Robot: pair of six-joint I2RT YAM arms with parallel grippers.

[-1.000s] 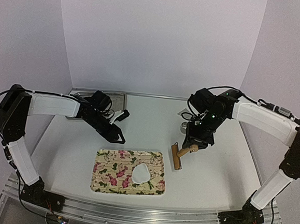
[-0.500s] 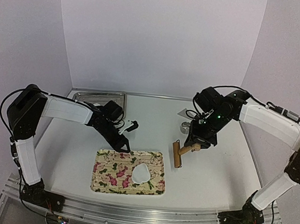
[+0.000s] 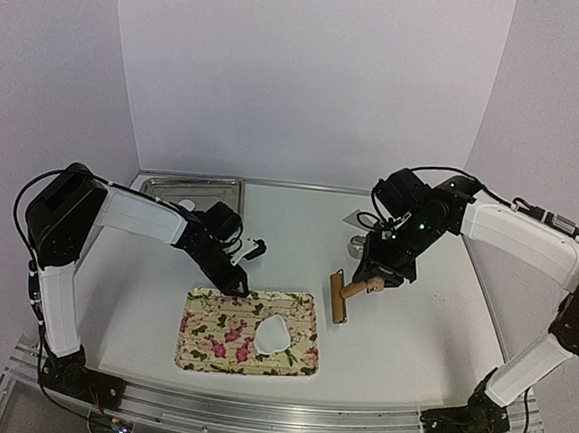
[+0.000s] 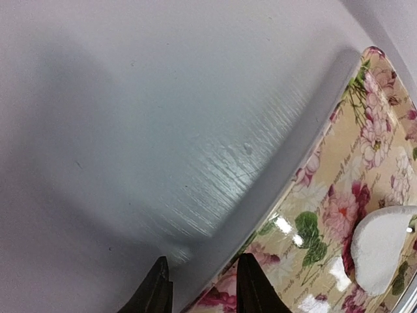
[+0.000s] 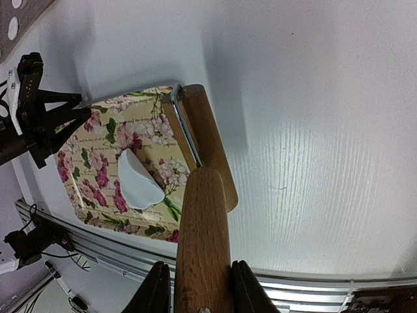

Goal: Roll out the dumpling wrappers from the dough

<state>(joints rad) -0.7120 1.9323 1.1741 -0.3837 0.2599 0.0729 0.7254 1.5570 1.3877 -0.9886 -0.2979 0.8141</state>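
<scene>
A white lump of dough (image 3: 272, 336) lies on the floral tray (image 3: 211, 321); it also shows in the left wrist view (image 4: 384, 251) and the right wrist view (image 5: 138, 181). My left gripper (image 3: 236, 281) is open and low at the tray's far edge, a little left of its middle, one finger over the table and one over the tray's rim (image 4: 280, 215). My right gripper (image 3: 377, 281) is shut on the handle of a wooden roller (image 5: 202, 235), whose head (image 3: 338, 301) hangs just right of the tray. Two small white discs (image 5: 13, 27), perhaps wrappers, show on a grey surface.
A metal tray (image 3: 172, 182) stands at the back left. A small metal ring (image 3: 356, 245) and a grey sheet (image 3: 357, 220) lie behind the roller. Walls close the back and both sides.
My left gripper has swung right and nearer, down to the floral tray's far edge, a little left of its middle. My right gripper has kept the roller in about the same place.
</scene>
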